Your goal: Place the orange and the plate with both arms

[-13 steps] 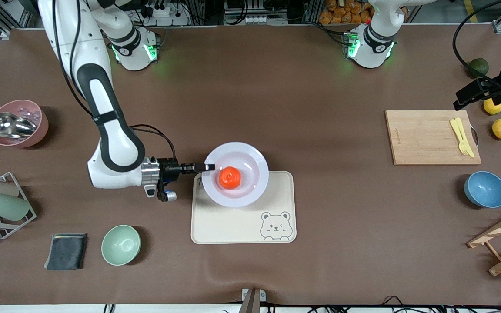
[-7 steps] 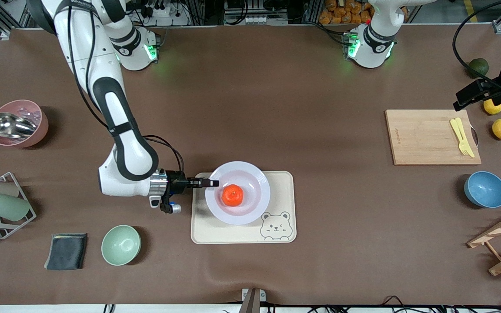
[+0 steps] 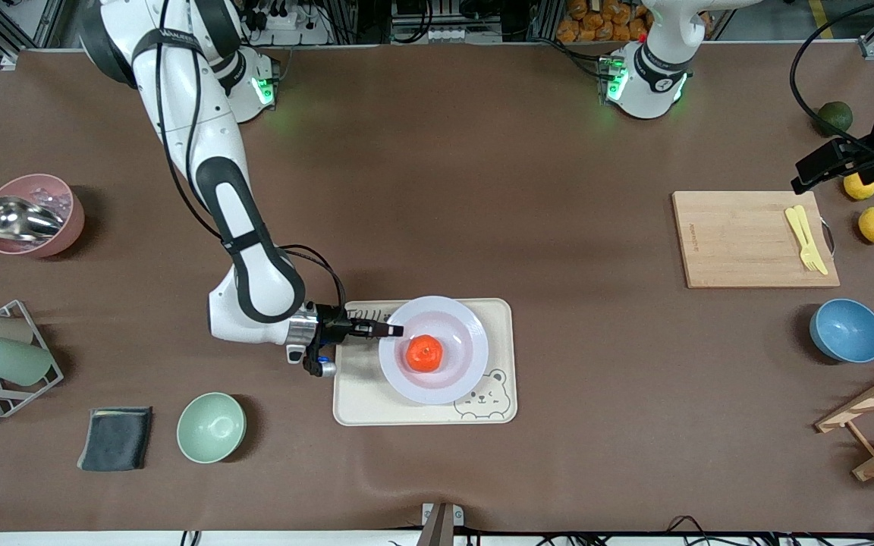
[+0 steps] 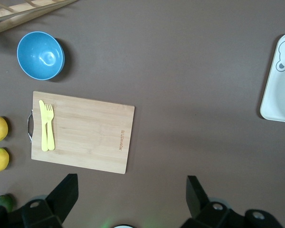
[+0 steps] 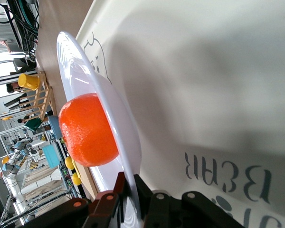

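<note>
I see my right gripper [image 3: 394,330] clamped on the rim of the plate [image 3: 461,334] over the tray [image 3: 499,311], with the orange [image 3: 425,353] loose on the plate, so any tilt can roll it off, while my left gripper [image 4: 128,199] waits spread wide above the cutting board [image 4: 83,131].

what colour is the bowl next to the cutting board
Blue bowl, seen best in the front view.
</note>
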You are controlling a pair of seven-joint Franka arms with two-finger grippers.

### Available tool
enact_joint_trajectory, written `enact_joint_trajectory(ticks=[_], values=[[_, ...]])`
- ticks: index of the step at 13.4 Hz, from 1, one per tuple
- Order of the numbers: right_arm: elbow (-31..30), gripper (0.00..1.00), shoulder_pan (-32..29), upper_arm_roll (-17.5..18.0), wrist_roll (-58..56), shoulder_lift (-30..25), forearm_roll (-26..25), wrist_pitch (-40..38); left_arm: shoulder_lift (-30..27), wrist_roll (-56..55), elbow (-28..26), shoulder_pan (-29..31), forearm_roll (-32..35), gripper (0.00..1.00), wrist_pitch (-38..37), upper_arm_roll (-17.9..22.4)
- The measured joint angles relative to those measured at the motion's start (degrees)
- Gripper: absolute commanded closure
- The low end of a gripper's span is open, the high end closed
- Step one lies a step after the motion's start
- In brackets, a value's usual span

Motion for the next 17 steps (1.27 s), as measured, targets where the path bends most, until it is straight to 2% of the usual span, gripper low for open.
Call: enact_joint_trajectory(ticks=[11,12,13,17], values=[[0.56,1.0,-0.02,-0.11,-3.62,1.57,0.1,2.84,0.0,0.0,0.0,0.03,0.15,0.0,0.16,0.13],[0.58,0.77,-0.02,-0.11,-3.74,1.66,0.12,2.91,0.0,0.0,0.0,0.03,0.15,0.0,0.16,0.13],[0.65,0.01,-0.02,-0.11,-3.79,1.67,0.12,2.91,0.0,0.0,0.0,0.03,0.15,0.0,0.16,0.13],[1.09,0.0,-0.01,-0.1,-3.84,1.67,0.16,3.3,0.0,0.0,0.0,0.03,0.15,0.0,0.16,0.13]])
